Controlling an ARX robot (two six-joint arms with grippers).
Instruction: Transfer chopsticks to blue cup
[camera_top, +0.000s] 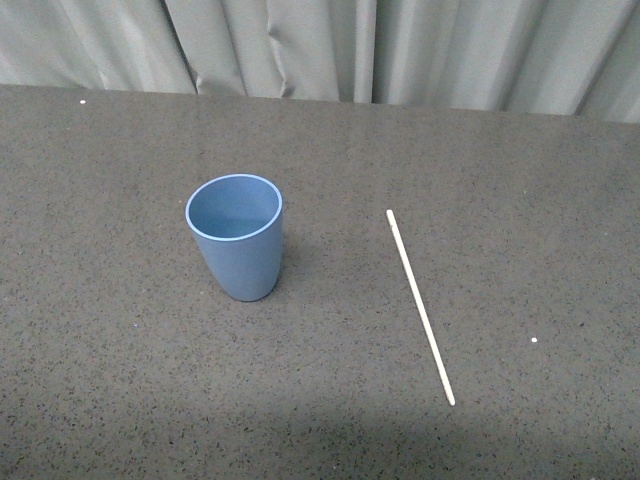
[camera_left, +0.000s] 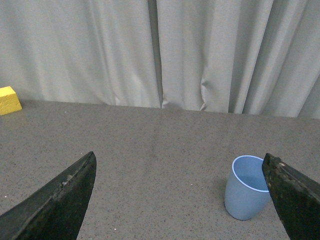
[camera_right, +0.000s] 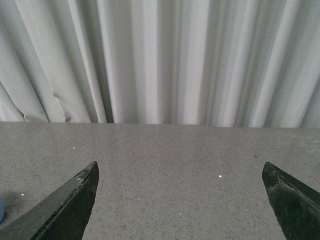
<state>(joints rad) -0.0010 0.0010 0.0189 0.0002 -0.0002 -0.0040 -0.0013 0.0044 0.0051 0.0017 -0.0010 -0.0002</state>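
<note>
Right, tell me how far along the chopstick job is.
Done: nothing yet. The chopstick lies flat on the table, to the right of the upright blue cup, which looks empty. In hand: nothing. The left gripper and right gripper are both open and hold nothing. Left: grasp the stick, lift it and drop it into the cup.

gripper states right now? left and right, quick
Left gripper: open, holding nothing.
Right gripper: open, holding nothing.
</note>
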